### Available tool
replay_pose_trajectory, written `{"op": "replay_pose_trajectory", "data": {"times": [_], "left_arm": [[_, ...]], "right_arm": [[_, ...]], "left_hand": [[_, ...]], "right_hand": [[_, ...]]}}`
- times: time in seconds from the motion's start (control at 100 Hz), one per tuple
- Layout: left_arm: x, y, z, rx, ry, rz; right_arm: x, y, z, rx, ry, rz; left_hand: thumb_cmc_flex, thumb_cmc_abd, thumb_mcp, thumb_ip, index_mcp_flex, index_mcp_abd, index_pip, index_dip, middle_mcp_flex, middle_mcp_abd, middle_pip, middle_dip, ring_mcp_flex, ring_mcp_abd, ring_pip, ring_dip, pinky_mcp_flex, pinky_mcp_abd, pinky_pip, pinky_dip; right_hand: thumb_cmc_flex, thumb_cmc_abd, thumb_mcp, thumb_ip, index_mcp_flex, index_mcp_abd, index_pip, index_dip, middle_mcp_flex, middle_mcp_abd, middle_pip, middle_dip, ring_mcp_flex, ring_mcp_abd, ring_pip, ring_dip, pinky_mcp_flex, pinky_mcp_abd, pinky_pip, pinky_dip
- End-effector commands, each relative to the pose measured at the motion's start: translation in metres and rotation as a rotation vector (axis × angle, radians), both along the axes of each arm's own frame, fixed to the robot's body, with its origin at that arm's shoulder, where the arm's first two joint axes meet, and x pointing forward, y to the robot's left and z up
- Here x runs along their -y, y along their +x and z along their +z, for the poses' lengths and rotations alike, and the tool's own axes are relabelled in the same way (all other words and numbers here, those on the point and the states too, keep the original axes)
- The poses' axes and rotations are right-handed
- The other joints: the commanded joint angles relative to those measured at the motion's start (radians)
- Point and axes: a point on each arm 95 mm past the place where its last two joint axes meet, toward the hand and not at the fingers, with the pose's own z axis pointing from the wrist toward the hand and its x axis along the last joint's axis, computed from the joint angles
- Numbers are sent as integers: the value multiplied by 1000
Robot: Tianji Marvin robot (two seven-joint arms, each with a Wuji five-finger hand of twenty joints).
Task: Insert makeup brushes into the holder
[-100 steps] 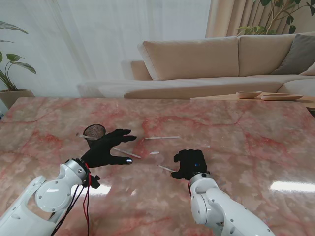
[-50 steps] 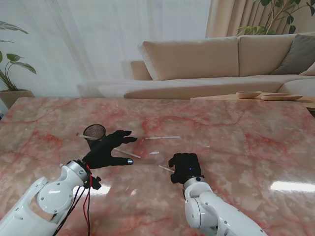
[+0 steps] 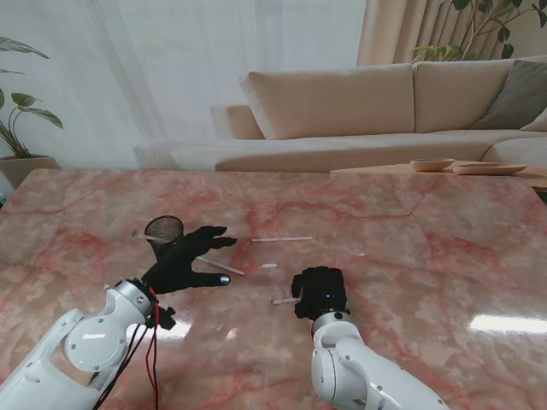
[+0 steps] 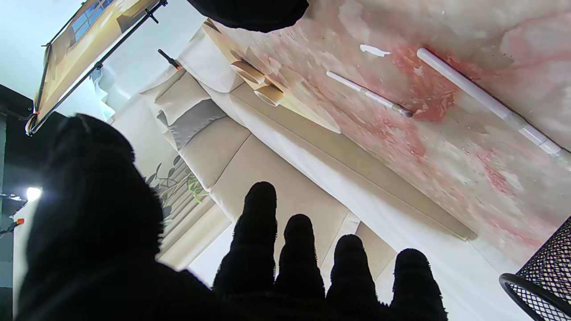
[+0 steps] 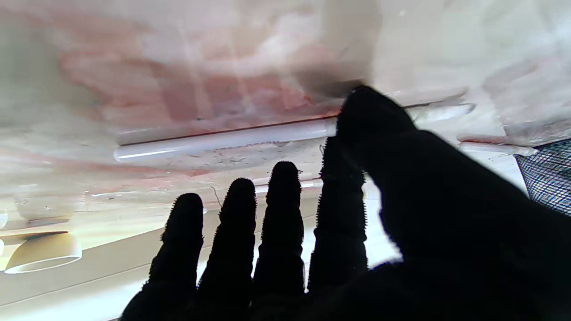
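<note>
The black mesh holder [image 3: 164,231] stands upright on the marble table's left side; its rim [image 4: 544,278] shows in the left wrist view. My left hand [image 3: 184,260] hovers just to its right, open with fingers spread, over a white brush [image 3: 220,266]. One white brush lies flat beyond those fingers. My right hand [image 3: 319,292] rests low over another white brush [image 3: 282,300], whose end sticks out to its left. In the right wrist view the fingers are straight and the thumb tip [image 5: 370,116] touches this brush [image 5: 223,140], which lies on the table.
A long thin brush [image 3: 282,238] lies farther from me at mid-table, and a small white piece [image 3: 268,266] sits between my hands. A beige sofa [image 3: 342,102] stands beyond the table's far edge, and a potted plant [image 3: 17,128] at far left.
My right hand shifted left and settled onto the brush, which turned and slid so its end now pokes out leftward. My left hand stayed almost still.
</note>
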Motion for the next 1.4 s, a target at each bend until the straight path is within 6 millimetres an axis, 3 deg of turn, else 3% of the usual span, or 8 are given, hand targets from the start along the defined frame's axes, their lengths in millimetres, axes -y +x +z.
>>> {"op": "replay_pose_trajectory", "data": {"times": [0.0, 0.13, 0.35, 0.48, 0.9, 1.1, 1.39], "left_arm": [[0, -2, -4, -12, -9, 7], [-1, -2, -4, -11, -13, 10], [-2, -2, -4, -13, -20, 18], [-3, -2, -4, -13, -23, 21], [-4, -2, -4, -18, -39, 28], [-5, -2, -5, -20, -41, 31], [-6, -2, -4, -21, -37, 35]], "right_arm": [[3, -12, -22, -72, -16, -17], [4, -12, -25, -78, -20, -31], [6, -13, -28, -89, -40, -44], [7, -13, -33, -100, -59, -49], [14, -10, -47, -132, -140, -18], [14, -10, -46, -137, -125, 0], [16, -4, -27, -90, -56, -10]], "left_hand": [[25, 30, 17, 33, -16, -33, 17, 14, -35, 4, -5, 13, -40, -19, 0, 13, -7, 4, -37, -14], [22, 33, 22, 32, -16, -33, 17, 14, -34, 7, -4, 15, -39, -16, 0, 14, -7, 4, -37, -15], [16, 38, 31, 31, -20, -33, 16, 14, -35, 12, -5, 19, -41, -11, 1, 18, -7, 6, -39, -18], [10, 46, 34, 31, -23, -32, 14, 13, -36, 13, -6, 22, -42, -9, 1, 20, -7, 6, -39, -19], [-5, 67, 40, 33, -24, -36, 15, 14, -38, 21, -8, 29, -47, 8, -1, 28, -8, 13, -43, -26], [-8, 71, 41, 34, -25, -37, 18, 15, -42, 21, -8, 31, -49, 10, -4, 32, -7, 12, -46, -31], [-8, 71, 44, 34, -27, -39, 20, 16, -46, 23, -9, 34, -51, 10, -10, 35, -6, 12, -50, -38]], "right_hand": [[34, -23, 46, -37, 115, 19, 27, -63, 18, -24, 15, 24, 27, -34, 15, 16, 1, -19, 28, -8], [33, -42, 94, -44, 162, 6, 57, -94, 49, -33, 29, 34, 36, -38, 26, 20, 4, -24, 45, -8], [26, -43, 104, -47, 238, -43, 114, -84, 84, -38, 38, 41, 49, -43, 37, 24, 8, -28, 62, -7], [-4, -40, 132, -38, 239, -73, 137, -7, 75, -34, 40, 50, 37, -46, 41, 26, -2, -33, 73, -13], [-37, 127, 154, -40, 176, -86, 22, 415, -48, -24, 99, 104, -68, -60, 52, 27, -63, -66, 69, -11], [-49, 153, 167, -37, 165, -88, -2, 497, -82, -24, 115, 120, -102, -65, 57, 25, -84, -79, 67, -4], [-44, 177, 155, -36, 147, -85, -1, 533, -88, -27, 122, 126, -107, -68, 61, 25, -83, -86, 74, 2]]}}
